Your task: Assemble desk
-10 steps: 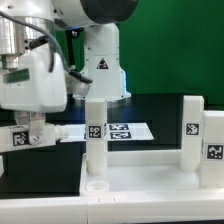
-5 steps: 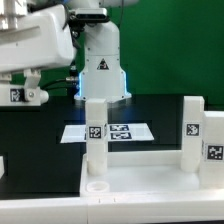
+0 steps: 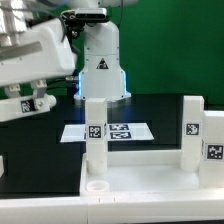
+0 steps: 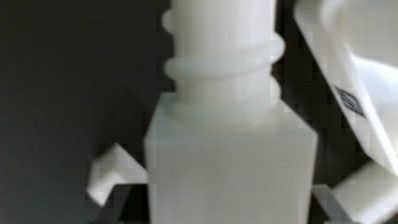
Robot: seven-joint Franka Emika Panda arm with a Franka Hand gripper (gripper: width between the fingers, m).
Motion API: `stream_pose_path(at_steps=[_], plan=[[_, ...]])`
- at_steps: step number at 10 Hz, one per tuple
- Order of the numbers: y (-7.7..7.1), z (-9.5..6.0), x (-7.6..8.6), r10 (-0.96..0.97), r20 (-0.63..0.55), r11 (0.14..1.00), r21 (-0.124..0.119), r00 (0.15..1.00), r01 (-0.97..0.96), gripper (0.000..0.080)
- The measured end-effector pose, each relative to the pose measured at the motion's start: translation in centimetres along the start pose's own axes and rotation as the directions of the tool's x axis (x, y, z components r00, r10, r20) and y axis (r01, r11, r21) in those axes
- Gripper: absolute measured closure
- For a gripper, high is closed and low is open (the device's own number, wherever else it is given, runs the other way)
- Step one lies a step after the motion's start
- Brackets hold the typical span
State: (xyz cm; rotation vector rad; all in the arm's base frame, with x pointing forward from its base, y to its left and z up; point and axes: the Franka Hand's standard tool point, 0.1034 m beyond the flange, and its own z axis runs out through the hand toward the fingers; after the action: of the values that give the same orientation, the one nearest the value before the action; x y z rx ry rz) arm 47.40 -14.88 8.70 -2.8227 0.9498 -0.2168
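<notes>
The claw pinches a desk leg, its long axis running out from the fingers. The tabletop lies below, toward the exterior view's right.

Exterior view: gripper sits at the frame's left edge, arm cut off there, its fingertips within the frame. Tabletop panel runs out past the bottom and right edges; the far-right leg is clipped by the right edge. Standing leg hides part of the marker board. Wrist view: held leg fills the frame, soft-focused, both ends cut off; fingertips visible on either side of it, at the bottom.
</notes>
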Motion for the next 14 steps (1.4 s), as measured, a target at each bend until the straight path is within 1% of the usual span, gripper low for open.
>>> stream_pose_path(at_steps=[1, 3, 4, 5, 6, 7, 8, 9, 10, 11, 12, 13, 14], plan=[[0.0, 0.7, -1.3, 0.003, 0.012, 1.000, -0.015, 1.000, -0.003, 0.0515], [0.1, 0.5, -0.9, 0.008, 0.009, 1.000, -0.011, 1.000, -0.008, 0.0515], [0.2, 0.7, -1.2, 0.010, 0.013, 1.000, -0.014, 1.000, -0.010, 0.0515], [1.1, 1.4, -2.1, 0.034, 0.032, 0.999, -0.017, 0.999, -0.034, 0.0515], [2.4, 2.3, -3.4, 0.055, 0.063, 0.998, -0.029, 0.997, -0.053, 0.0515], [4.1, 3.0, -4.6, 0.049, 0.023, 0.996, -0.071, 0.999, -0.047, 0.0515], [5.0, 4.0, -6.6, 0.042, 0.009, 0.992, -0.118, 0.999, -0.040, 0.0515], [4.6, 4.2, -6.5, 0.037, 0.042, 0.994, -0.100, 0.998, -0.032, 0.0515], [4.6, 4.1, -6.1, 0.040, 0.032, 0.994, -0.099, 0.999, -0.036, 0.0515], [4.3, 4.4, -6.6, -0.002, 0.049, 0.995, -0.101, 0.999, 0.007, 0.0515], [3.6, 5.0, -7.3, -0.074, 0.071, 0.992, -0.100, 0.995, 0.081, 0.0515], [3.5, 5.4, -7.8, -0.129, 0.068, 0.984, -0.111, 0.989, 0.136, 0.0515], [3.7, 5.8, -8.3, -0.165, 0.072, 0.977, -0.121, 0.984, 0.173, 0.0515]])
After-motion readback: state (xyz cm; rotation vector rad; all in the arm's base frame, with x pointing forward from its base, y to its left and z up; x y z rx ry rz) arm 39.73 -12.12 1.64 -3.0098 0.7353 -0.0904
